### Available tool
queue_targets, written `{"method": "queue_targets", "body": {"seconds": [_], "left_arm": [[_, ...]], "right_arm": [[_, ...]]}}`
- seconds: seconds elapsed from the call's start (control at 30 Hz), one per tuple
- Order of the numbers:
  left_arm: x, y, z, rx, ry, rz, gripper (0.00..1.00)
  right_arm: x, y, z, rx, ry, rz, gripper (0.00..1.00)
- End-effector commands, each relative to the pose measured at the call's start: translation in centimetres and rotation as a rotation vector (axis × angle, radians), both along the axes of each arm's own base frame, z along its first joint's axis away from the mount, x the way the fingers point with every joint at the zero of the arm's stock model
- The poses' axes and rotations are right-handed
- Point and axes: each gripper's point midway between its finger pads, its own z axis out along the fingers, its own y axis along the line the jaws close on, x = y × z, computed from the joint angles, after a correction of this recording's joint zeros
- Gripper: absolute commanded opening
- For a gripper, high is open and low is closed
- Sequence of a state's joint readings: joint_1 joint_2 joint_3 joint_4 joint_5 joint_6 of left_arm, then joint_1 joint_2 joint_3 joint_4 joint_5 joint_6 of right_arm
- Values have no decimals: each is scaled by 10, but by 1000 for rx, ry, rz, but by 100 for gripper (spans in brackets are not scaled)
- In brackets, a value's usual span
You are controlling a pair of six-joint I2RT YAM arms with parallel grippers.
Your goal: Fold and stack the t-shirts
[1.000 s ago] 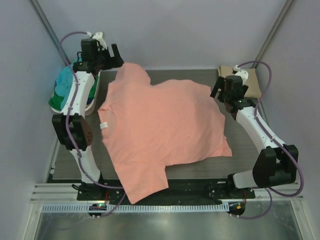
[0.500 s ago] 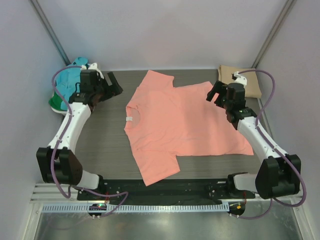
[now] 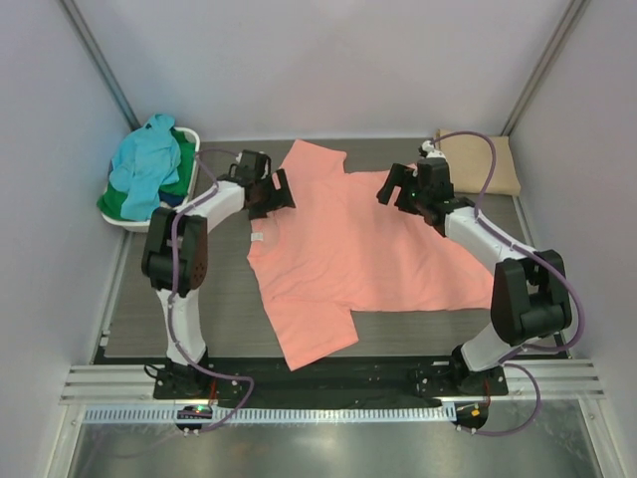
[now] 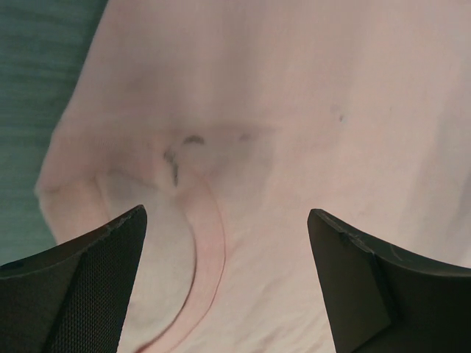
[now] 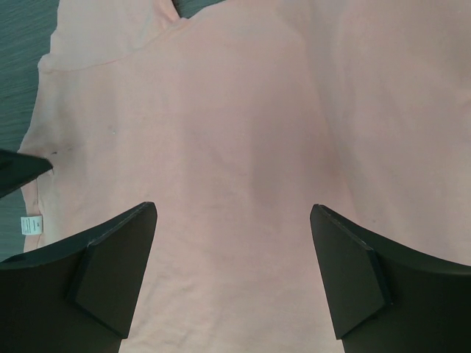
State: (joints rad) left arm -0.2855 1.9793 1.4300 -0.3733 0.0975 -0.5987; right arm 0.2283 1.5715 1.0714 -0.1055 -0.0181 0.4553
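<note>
Salmon-pink shirt [image 3: 368, 249] went from hanging spread between both arms a second ago to lying flat on the table [image 3: 199, 294], near sleeve reaching the front edge. We then saw both arms swing in over it: left gripper [image 3: 284, 191] above the collar [image 4: 210, 220], right gripper [image 3: 390, 189] over the far side of the body, both wide open and empty. We judged the spread done and the first fold next. Tan shirt [image 3: 483, 164] sat folded far right, and the blue and green shirts [image 3: 149, 174] were heaped in the basket [image 3: 191, 137].
</note>
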Motion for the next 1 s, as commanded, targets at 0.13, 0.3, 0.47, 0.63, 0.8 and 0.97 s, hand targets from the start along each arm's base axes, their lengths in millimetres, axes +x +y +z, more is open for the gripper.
{"method": "queue_targets", "body": {"seconds": [0.13,0.3,0.47,0.63,0.8,0.97], "left_arm": [[38,21,-22,143,27,58,90],[24,91,-43,215,118,172,90],[21,150,-36,269,151,263,90],[32,150,-5,257,113,226,90],[28,133,47,276,31,191,93],[-1,124,85,322,5,178,93]], "right_arm": [[7,6,21,12,-60,19,91],[5,5,16,4,-51,17,91],[8,9,9,30,-32,18,91],[13,11,11,34,-35,24,91],[18,15,16,39,-33,35,91],[9,10,17,23,-21,8,91]]}}
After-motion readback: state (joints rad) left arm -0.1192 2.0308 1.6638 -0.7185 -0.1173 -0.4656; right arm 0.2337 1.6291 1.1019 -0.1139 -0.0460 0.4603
